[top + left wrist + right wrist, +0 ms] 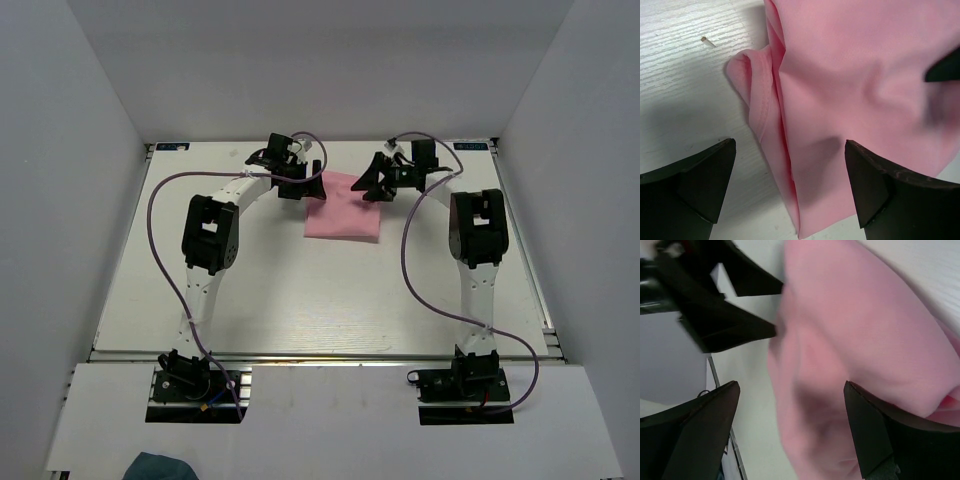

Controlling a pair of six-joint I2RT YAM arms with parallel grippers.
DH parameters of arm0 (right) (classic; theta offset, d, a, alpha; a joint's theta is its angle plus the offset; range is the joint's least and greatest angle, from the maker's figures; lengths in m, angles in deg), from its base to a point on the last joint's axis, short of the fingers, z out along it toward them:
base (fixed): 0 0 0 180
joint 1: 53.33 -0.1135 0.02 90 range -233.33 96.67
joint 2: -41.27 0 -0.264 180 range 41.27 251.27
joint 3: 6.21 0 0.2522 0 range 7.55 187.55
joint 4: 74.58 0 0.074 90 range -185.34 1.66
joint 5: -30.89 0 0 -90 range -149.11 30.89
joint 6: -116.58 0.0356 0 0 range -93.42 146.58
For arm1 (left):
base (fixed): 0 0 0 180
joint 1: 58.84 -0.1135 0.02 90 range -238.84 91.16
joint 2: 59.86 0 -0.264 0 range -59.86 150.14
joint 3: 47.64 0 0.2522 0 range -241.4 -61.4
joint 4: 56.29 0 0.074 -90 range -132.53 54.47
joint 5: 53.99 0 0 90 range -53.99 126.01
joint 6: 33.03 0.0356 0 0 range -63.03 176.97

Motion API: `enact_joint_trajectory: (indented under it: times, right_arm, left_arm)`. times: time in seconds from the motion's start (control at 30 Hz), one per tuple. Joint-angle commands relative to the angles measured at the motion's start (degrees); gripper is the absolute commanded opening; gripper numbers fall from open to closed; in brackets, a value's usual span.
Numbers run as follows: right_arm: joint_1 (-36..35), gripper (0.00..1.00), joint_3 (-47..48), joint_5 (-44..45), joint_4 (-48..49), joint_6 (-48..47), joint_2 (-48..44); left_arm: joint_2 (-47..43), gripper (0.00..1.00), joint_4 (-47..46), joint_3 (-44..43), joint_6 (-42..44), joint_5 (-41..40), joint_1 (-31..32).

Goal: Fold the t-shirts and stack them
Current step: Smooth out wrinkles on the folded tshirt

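Observation:
A light pink t-shirt [343,212] lies folded into a small rectangle at the far middle of the table. My left gripper [304,183] hangs open over its far left corner; in the left wrist view the folded edge of the t-shirt [840,90] runs between the two spread fingers [705,175]. On the other side my right gripper [376,184] is open above the far right corner. Seen from the right wrist, the pink t-shirt [855,340] fills the gap between its fingers [875,430], blurred, with the left gripper [774,310] just beyond. Neither holds cloth.
White walls close in the table on the left, back and right. A metal rail [320,352] runs along the near edge by the arm bases. A dark teal cloth [160,467] lies on the near white ledge at the lower left. Purple cables loop off both arms.

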Motion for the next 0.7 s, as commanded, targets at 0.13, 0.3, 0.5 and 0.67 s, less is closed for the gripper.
enact_joint_trajectory:
  times: [0.13, 0.3, 0.5, 0.67]
  right_arm:
    - [1.5, 0.90, -0.2, -2.9, 3.2, 1.6, 8.0]
    - [2.3, 0.90, -0.9, -3.5, 3.4, 0.4, 6.7]
    - [2.3, 0.90, 2.6, -7.5, 0.1, -5.4, -1.4]
    - [1.2, 0.90, 2.1, -2.8, -8.7, -14.2, -9.2]
  left_arm:
    - [-1.0, 0.89, -1.2, -0.2, 0.8, 3.4, 0.3]
    - [0.2, 0.80, -1.7, 0.3, 0.8, 5.3, 0.3]
    - [1.3, 0.62, -2.3, -0.7, 0.8, 5.3, 0.3]
    - [1.9, 0.33, -2.8, -0.2, 0.8, 4.1, 0.3]
